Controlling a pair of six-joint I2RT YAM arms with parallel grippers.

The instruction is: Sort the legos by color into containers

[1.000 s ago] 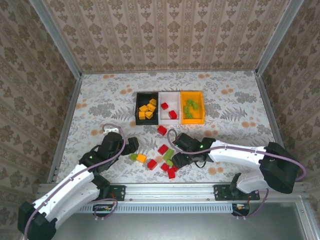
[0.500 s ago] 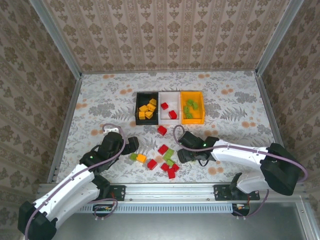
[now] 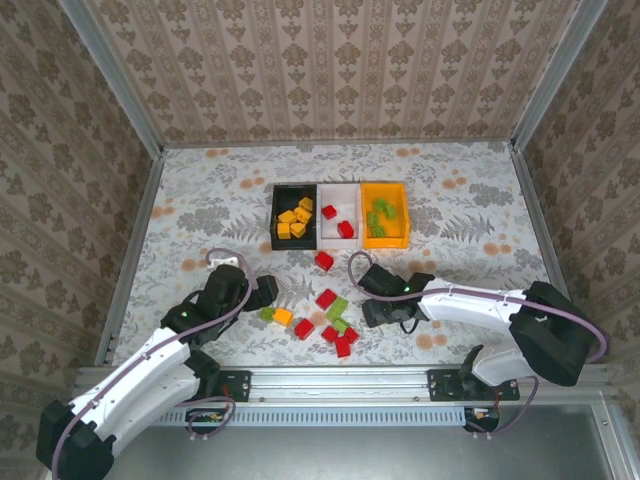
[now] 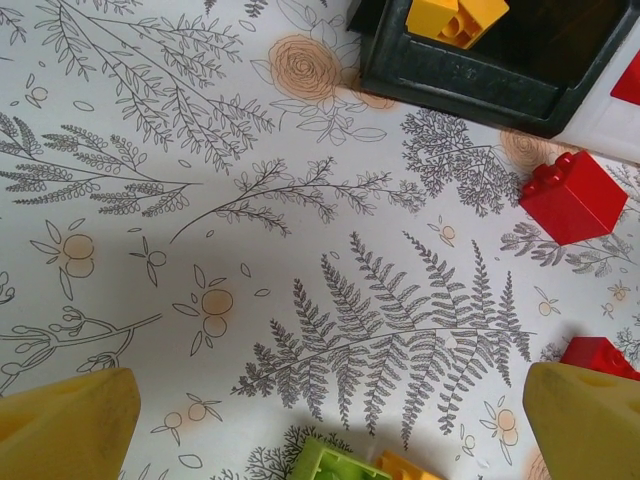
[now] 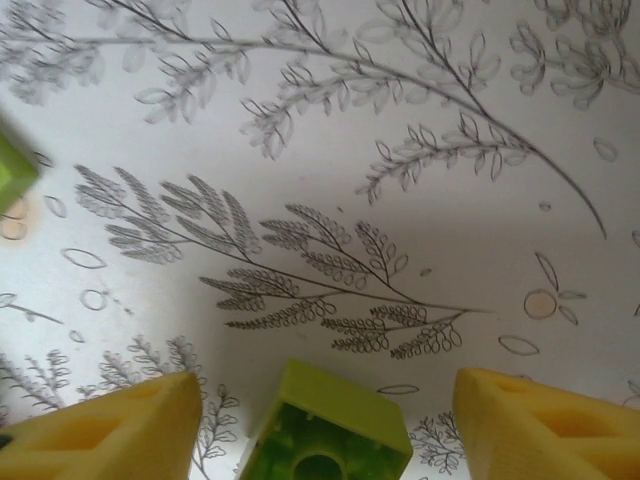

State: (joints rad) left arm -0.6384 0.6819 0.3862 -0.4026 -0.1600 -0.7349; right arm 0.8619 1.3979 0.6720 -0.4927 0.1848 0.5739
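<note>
Left gripper [image 4: 330, 405] hangs open near the tabletop's [image 3: 200, 200] near edge; open right gripper [image 5: 322, 395] straddles a lime lego [image 5: 325, 440].

From above and behind the arm bases, the top camera looks steeply down over the whole counter [image 3: 200, 190]. The left wrist camera hangs close, facing the near wall of the black bin [image 4: 460, 75], which the top view shares. The right wrist camera sits closer still.

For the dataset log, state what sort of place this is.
Probably a robot test cell, not a home: patterned wall panels in metal framing box in the table, and a left arm and right arm are bolted to a rail.
</note>
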